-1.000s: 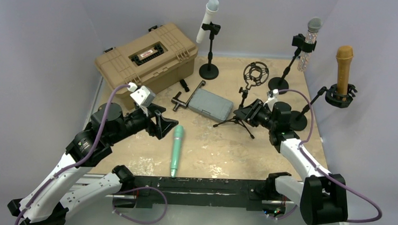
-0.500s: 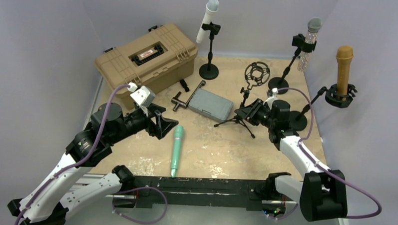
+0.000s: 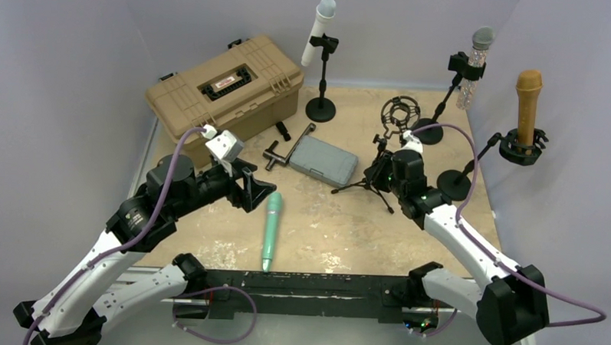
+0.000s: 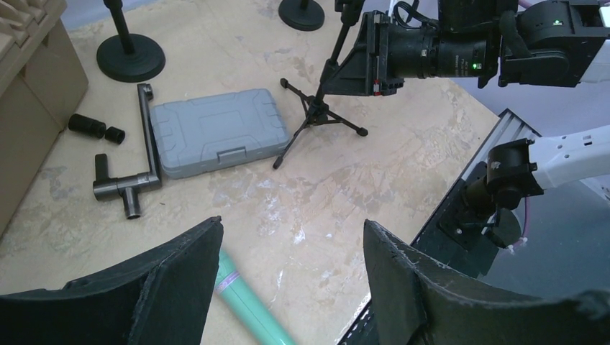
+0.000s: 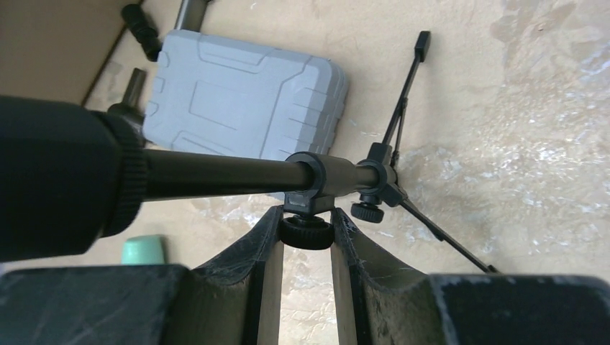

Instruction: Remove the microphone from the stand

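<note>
A mint-green microphone [image 3: 271, 229] lies flat on the table, free of any stand; its tip also shows in the left wrist view [image 4: 244, 302]. My left gripper [image 3: 259, 192] is open and empty well above the table, jaws wide apart [image 4: 291, 230]. My right gripper [image 3: 381, 170] is shut on the black tripod stand [image 3: 373, 181], its fingertips [image 5: 267, 223] pinching the knob [image 5: 306, 232] under the stand's pole. The stand's empty shock-mount ring [image 3: 399, 113] stands above it.
A white microphone [image 3: 320, 31], a clear one [image 3: 475, 63] and a brown one [image 3: 528, 96] sit in stands at the back and right. A tan case [image 3: 225, 89], a grey case [image 3: 322, 159] and a black T-handle tool [image 3: 284, 150] lie behind the green microphone.
My right arm has swung left and closer to the tripod stand, and the stand's ring has shifted slightly right. The left arm has barely moved; the green microphone lies still.
</note>
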`<state>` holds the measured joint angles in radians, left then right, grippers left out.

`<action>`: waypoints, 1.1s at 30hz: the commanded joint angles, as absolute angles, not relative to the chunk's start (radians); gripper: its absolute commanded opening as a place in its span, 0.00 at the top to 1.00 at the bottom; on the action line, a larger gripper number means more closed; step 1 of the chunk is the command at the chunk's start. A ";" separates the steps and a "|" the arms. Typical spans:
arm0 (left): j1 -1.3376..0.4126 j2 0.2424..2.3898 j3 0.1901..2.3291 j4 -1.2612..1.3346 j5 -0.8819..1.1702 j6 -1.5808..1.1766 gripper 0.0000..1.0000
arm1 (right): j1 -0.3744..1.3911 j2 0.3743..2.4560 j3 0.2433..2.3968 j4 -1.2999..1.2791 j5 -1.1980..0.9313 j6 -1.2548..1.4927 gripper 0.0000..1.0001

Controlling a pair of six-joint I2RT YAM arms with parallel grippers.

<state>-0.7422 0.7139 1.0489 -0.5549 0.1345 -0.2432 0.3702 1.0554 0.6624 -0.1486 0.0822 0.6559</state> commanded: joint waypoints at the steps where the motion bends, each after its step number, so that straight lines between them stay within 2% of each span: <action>1: -0.746 0.716 1.043 -0.519 0.138 -0.233 0.30 | 0.437 1.071 0.716 -0.214 0.299 0.619 1.00; 3: -0.746 0.717 1.044 -0.520 0.136 -0.232 0.30 | 0.442 1.077 0.710 -0.157 0.231 0.603 1.00; 6: -0.746 0.721 1.046 -0.523 0.138 -0.230 0.30 | 0.443 1.076 0.676 -0.063 0.038 0.605 0.85; 8: -0.746 0.719 1.045 -0.524 0.137 -0.229 0.30 | 0.438 1.070 0.659 -0.027 0.004 0.631 0.72; 13: -0.747 0.718 1.047 -0.526 0.135 -0.227 0.30 | 0.302 1.074 0.601 0.104 -0.319 0.710 0.54; 18: -0.747 0.712 1.048 -0.529 0.132 -0.226 0.30 | 0.231 1.082 0.577 0.153 -0.469 0.737 0.40; 21: -0.746 0.712 1.048 -0.528 0.132 -0.225 0.30 | 0.195 1.078 0.553 0.194 -0.536 0.783 0.41; 28: -0.747 0.715 1.050 -0.529 0.138 -0.225 0.30 | 0.115 1.085 0.507 0.242 -0.572 0.865 0.59; 33: -0.747 0.712 1.050 -0.529 0.137 -0.225 0.30 | 0.109 1.103 0.507 0.257 -0.555 0.876 0.64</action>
